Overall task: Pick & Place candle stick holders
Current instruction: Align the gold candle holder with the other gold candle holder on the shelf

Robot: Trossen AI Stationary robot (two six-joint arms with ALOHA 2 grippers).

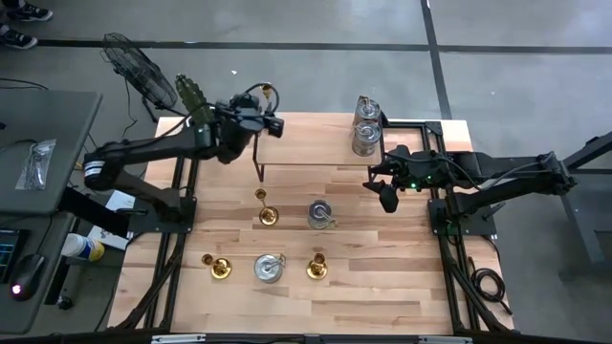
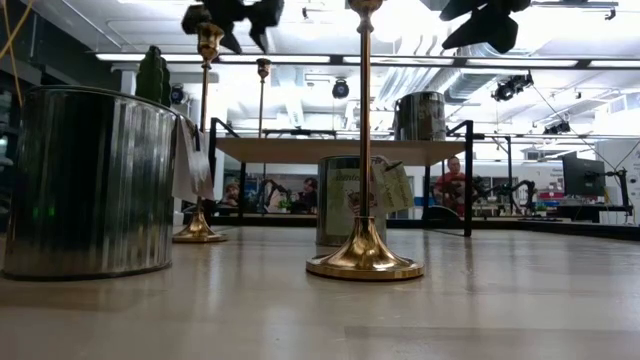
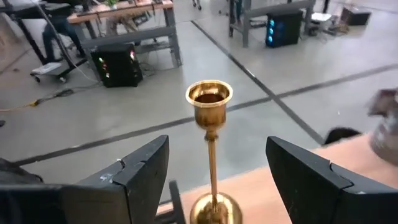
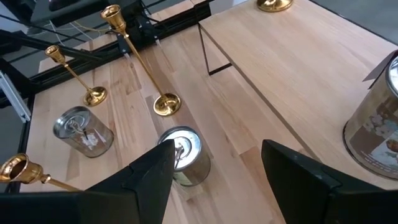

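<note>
The left arm reached across the far left of the table (image 1: 402, 306) from its base, elbow bent, with the left gripper (image 1: 269, 122) held above the raised shelf (image 1: 316, 143) at the table's far side. Its wrist camera showed both dark fingers (image 3: 146, 168) spread wide on either side of a gold candlestick (image 3: 210, 109) that stood upright on the shelf between them, apparently untouched by either finger, though the contact line was hard to judge. The right arm stretched in from the right side, forearm roughly level, and the right gripper (image 1: 386, 194) hung over the table just in front of the shelf, its fingers (image 4: 152, 171) parted wide and empty. Two silver tin cans (image 1: 365, 129) stood together on the right end of the shelf. On the lower tabletop, a second gold candlestick (image 1: 266, 212) stood near the middle, with a silver tin can just to its right. Nearer the front edge stood a row of three: a gold candlestick (image 1: 217, 266) on the left, a silver tin can in the middle, and another gold candlestick (image 1: 316, 267) to its right.
</note>
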